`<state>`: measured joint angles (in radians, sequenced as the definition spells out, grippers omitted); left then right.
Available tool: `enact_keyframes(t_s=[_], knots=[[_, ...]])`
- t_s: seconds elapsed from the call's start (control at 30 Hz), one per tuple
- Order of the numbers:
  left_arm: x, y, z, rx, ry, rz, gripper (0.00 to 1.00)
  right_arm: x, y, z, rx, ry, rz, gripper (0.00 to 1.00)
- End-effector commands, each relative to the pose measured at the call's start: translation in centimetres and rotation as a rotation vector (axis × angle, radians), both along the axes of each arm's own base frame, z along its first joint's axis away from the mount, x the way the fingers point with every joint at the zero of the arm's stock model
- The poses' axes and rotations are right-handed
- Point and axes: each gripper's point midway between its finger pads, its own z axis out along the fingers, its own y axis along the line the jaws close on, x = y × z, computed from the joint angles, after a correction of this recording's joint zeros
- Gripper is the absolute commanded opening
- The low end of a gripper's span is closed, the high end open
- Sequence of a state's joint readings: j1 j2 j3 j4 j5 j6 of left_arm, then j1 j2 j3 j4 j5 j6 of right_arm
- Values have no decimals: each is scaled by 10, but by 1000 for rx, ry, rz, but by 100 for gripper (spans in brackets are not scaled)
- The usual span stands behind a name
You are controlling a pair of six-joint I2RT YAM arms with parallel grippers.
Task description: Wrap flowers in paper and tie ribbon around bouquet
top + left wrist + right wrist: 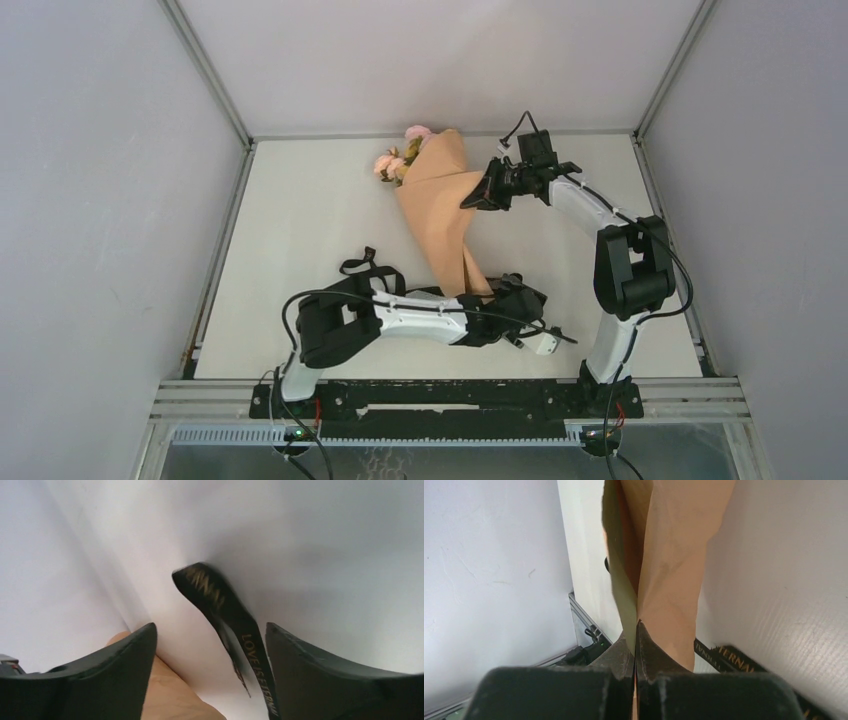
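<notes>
The bouquet [445, 215] lies on the table, a peach paper [674, 570] cone with an olive inner face. Its flowers [400, 160], pink and yellow, show at the wide far end. My right gripper [472, 198] [637, 623] is shut on the paper's right edge, near the wide end. My left gripper [512, 297] [210, 627] stands open at the cone's narrow tip. The black ribbon [225, 610] with gold lettering rises loose between its fingers, nearer the right one. Another stretch of ribbon [729, 659] lies on the table beside the paper.
White walls and metal corner posts [205, 70] close in the table [300, 220] on three sides. A black looped strip [368, 267] lies by the left arm's elbow. The arm bases sit on the rail [450, 395] at the near edge.
</notes>
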<state>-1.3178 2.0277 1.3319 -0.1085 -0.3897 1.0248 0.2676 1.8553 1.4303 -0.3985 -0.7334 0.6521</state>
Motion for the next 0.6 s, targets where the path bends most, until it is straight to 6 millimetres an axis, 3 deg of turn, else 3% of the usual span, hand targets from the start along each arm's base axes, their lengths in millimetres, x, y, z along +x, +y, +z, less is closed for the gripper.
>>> enact_keyframes(t_s=[0.0,0.17,0.37,0.43,0.57], knots=[[-28,4,38,-27,57,-33,90,4,-3,12,-6,-44,11,0],[-85,30,47,106,249,-114,94,6,-2,6,-9,-29,10,0],[-152,51,100,179,629,-148,95,6,-3,-5,-20,-15,4,0],[-163,68,114,221,691,-133,95,6,-3,-8,-18,-9,3,0],[-163,107,122,275,751,-38,90,5,-2,-16,-26,-2,7,0]])
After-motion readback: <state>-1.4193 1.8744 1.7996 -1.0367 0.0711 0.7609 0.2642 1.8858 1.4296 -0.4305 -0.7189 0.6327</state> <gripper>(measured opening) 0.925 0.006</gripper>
